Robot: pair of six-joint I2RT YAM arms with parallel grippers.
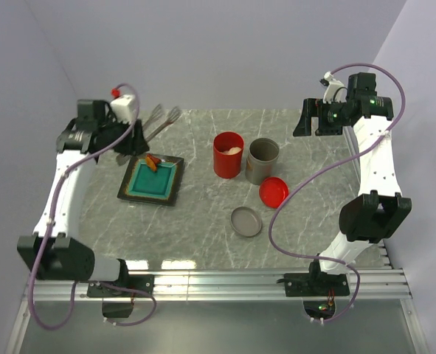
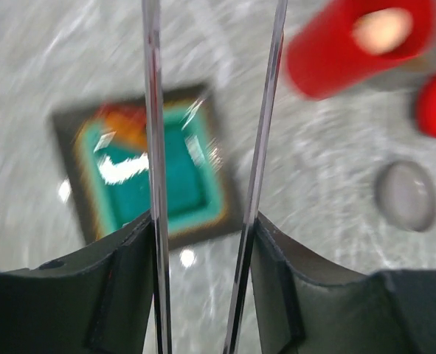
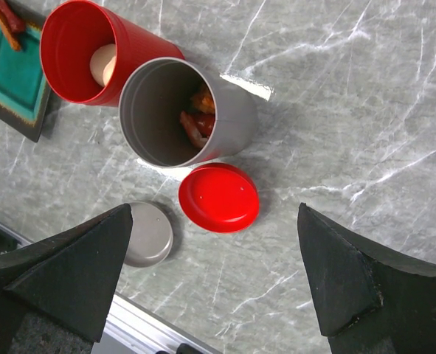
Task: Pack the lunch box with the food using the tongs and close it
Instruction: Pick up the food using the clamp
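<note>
The red lunch box (image 1: 228,155) stands upright and open mid-table, a pale egg-like ball of food (image 3: 103,64) inside it. Orange and red food bits (image 1: 153,161) lie at the far edge of the teal tray (image 1: 166,193). My left gripper (image 2: 203,228) is half open on the grey tongs (image 2: 153,110), one slim arm against each finger, the arms spread apart above the tray (image 2: 203,199). In the top view the tongs (image 1: 162,122) reach up and right from that gripper (image 1: 129,136). My right gripper (image 3: 214,214) hangs open and empty above the red lid (image 3: 218,198).
A grey cylinder (image 1: 263,160) touches the lunch box on its right and holds orange-red pieces (image 3: 199,118). The red lid (image 1: 274,192) lies flat in front of it, a grey lid (image 1: 246,221) nearer the rail. An aluminium rail (image 1: 277,280) runs along the near edge.
</note>
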